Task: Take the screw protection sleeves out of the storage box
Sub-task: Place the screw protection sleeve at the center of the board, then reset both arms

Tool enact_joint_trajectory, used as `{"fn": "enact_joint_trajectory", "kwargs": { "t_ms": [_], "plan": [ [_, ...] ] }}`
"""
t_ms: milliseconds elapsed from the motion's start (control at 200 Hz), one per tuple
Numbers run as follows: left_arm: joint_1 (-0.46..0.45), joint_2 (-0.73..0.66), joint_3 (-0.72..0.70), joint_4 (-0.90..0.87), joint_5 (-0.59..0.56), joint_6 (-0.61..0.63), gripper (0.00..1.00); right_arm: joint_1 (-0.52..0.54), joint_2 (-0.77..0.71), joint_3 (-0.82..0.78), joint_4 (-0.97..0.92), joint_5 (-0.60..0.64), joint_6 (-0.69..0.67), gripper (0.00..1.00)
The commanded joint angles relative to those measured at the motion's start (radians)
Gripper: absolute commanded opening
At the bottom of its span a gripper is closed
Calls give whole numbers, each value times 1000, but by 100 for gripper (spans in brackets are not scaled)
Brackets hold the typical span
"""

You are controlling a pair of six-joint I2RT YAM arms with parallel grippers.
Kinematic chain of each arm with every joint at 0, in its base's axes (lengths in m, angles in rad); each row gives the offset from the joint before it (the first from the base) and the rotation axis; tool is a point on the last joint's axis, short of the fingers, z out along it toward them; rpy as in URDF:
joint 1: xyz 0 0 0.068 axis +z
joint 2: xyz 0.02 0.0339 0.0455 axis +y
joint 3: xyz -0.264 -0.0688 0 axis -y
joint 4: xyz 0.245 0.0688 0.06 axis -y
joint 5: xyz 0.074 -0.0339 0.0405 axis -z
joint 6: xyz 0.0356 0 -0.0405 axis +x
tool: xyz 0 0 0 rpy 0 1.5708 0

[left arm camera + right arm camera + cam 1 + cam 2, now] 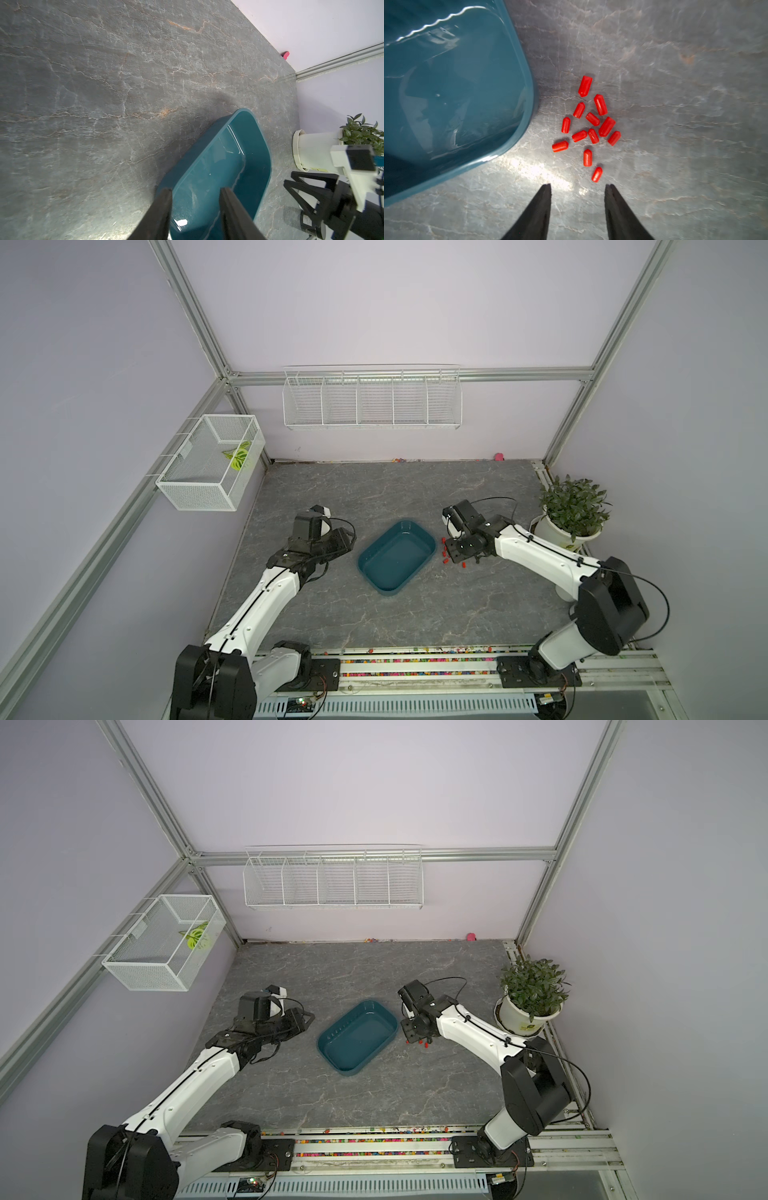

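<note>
Screw protection sleeves (606,126) lie just beyond right tool (578,185).

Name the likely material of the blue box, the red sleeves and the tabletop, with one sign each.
Storage box: probably glossy moulded plastic, with sharp reflections. Screw protection sleeves: likely soft plastic or rubber, with a smooth sheen. Tabletop: grey stone-look surface with pale veins, possibly printed.

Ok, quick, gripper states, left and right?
Left gripper: open, holding nothing.
Right gripper: open, empty, over the screw protection sleeves.
</note>
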Motion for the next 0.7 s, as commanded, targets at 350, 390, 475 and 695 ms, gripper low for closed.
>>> {"fn": "enact_joint_trajectory", "kwargs": {
  "t_ms": [350, 390, 475, 695],
  "plan": [
    [6, -28, -1, -17, -53, 41, 50, -50, -144, 19, -62, -83, 31, 52],
    [7, -18, 0, -22, -51, 41, 50, -50, -142, 18, -64, -90, 32, 52],
    [5, -9, 0, -18, -42, 41, 50, -50, -150, 8, -58, -97, 37, 52],
    [6, -9, 10, 18, -39, 66, 64, -50, -187, 0, -51, -141, 52, 47]
  ]
}}
